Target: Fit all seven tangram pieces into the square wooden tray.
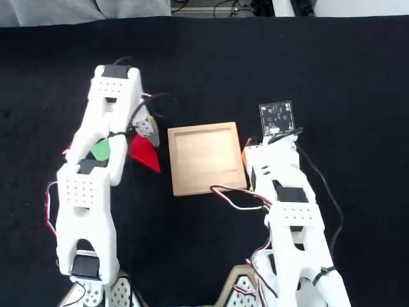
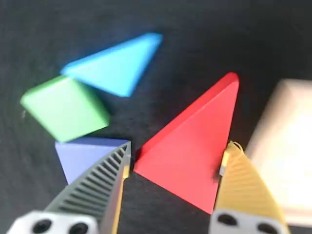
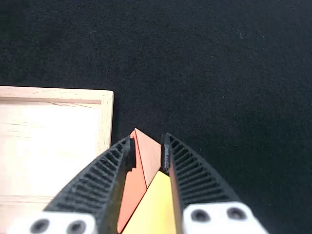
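Left gripper [image 2: 178, 148] closed on red triangle [image 2: 195, 141], which it carries just beside square wooden tray [image 1: 208, 157], on tray's left-arm side. Green square [image 2: 66, 107], light-blue triangle [image 2: 114, 66] and purple piece [image 2: 85, 156] clustered beyond red triangle, farther from tray. At tray's opposite side, right gripper [image 3: 146, 141] closed on orange triangle [image 3: 146, 161], close against tray's outer wall; yellow piece [image 3: 153, 214] abuts orange triangle between the fingers.

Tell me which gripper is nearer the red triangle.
Left. The left gripper is closed on the red triangle, holding it. The right gripper is across the wooden tray from it, at the orange piece.
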`<state>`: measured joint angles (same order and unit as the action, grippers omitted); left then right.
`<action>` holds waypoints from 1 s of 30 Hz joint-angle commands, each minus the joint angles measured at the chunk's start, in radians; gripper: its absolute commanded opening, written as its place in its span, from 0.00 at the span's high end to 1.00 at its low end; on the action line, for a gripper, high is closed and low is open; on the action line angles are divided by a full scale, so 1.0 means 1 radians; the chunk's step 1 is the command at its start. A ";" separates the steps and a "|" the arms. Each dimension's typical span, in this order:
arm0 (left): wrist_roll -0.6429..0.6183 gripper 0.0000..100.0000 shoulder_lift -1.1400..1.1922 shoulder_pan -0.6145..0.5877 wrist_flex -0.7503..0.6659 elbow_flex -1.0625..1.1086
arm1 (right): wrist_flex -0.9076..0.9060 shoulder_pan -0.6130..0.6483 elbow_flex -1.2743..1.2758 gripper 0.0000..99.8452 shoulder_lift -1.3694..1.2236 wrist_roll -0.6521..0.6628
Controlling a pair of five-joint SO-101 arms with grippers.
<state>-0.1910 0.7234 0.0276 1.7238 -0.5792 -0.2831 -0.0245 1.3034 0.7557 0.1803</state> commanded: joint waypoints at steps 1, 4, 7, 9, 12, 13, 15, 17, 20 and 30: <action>0.370 0.87 -0.106 0.031 0.035 -0.070 | -0.002 -0.012 -0.038 0.90 0.038 0.008; 0.675 0.87 -0.161 0.068 0.035 -0.059 | -0.002 -0.026 -0.038 0.90 0.038 0.008; 0.861 0.87 -0.209 0.137 0.034 -0.058 | 0.031 -0.109 -0.041 0.90 0.038 -0.003; 0.945 0.87 -0.226 0.199 0.034 -0.059 | 0.074 -0.189 -0.035 0.90 0.038 -0.084; 1.051 0.87 -0.226 0.292 0.032 -0.064 | 0.103 -0.315 -0.033 0.90 0.031 -0.259; 1.076 0.87 -0.226 0.320 0.023 -0.061 | 0.103 -0.347 -0.033 0.90 0.031 -0.298; 1.094 0.87 -0.224 0.369 -0.021 -0.053 | 0.103 -0.385 -0.033 0.90 0.031 -0.327; 1.097 0.87 -0.224 0.409 -0.083 -0.027 | 0.103 -0.388 -0.028 0.90 0.030 -0.319; 1.097 0.87 -0.224 0.464 -0.167 0.027 | 0.104 -0.387 -0.019 0.90 0.035 -0.302; 1.096 0.87 -0.226 0.536 -0.296 0.159 | 0.215 -0.414 0.024 0.90 0.031 -0.304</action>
<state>0.8968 0.5654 0.5585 1.4553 -0.4212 -0.0990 -0.4250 1.3341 0.7557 -0.1235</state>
